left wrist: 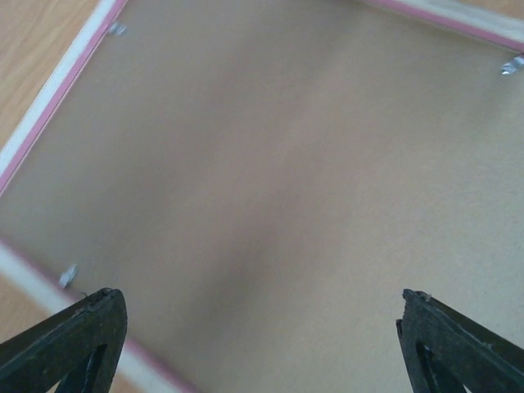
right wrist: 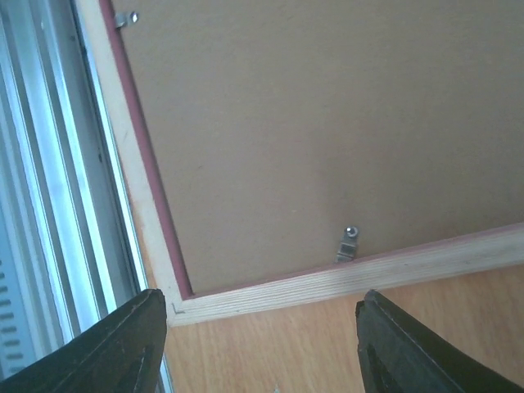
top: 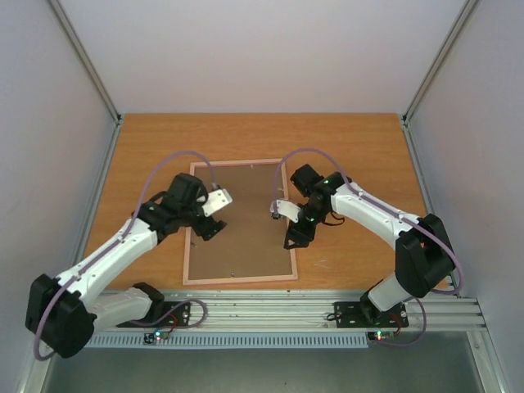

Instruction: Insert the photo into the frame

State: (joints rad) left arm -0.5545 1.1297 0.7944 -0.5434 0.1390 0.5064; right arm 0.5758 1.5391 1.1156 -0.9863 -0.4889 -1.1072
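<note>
Pale pink wooden rectangular frame point(top: 239, 280): flat brown board point(top: 246, 237) inside | left gripper point(left wrist: 255, 309) spread, empty | right gripper point(right wrist: 262, 309) spread, empty

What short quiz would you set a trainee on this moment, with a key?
1. True or false: the left gripper is shut on the frame.
2. What fills the frame's opening in the top view? A. a brown backing board. B. a white card with a cut-out window. C. nothing, only bare tabletop.
3. Fill in: the ___ wrist camera shows a corner of the frame next to the metal rail.

Key: 1 false, its fingers stand wide apart over the board with nothing between them. 2 A. 3 right; the right gripper is also open there.
</note>
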